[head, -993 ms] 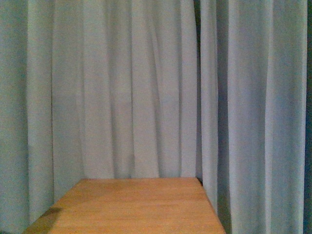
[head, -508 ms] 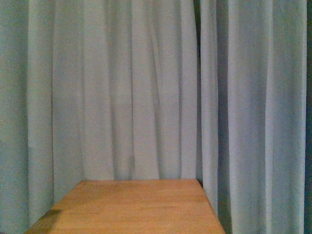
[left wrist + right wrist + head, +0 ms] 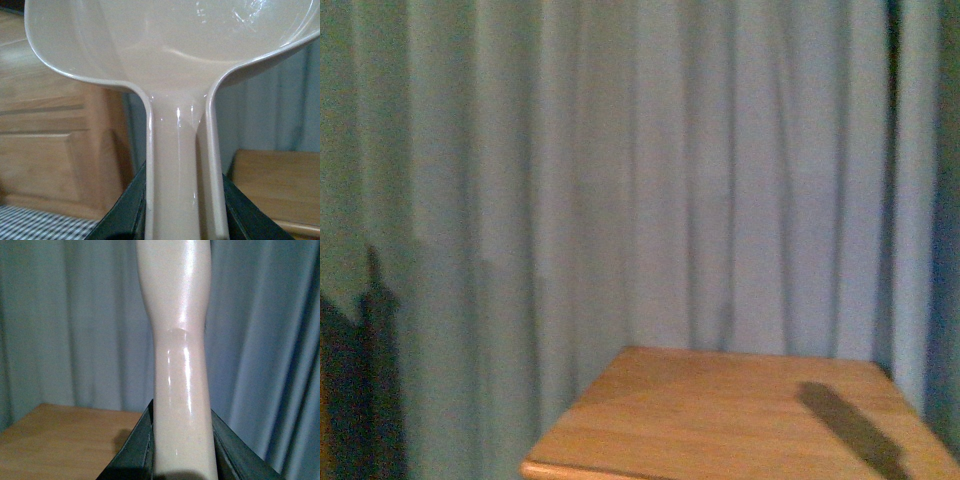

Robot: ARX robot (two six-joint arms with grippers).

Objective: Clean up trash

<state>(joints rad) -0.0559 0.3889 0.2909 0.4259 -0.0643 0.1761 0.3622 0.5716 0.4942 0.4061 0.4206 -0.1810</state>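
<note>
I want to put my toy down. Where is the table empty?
The wooden tabletop shows bare from its near edge back to the blue curtain; only a shadow crosses its right side. Nothing there looks crowded in the front view.

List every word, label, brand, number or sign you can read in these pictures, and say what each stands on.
None. The dustpan, the pale handle, the wooden table and the curtain carry no readable text; the front view is blurred.
</note>
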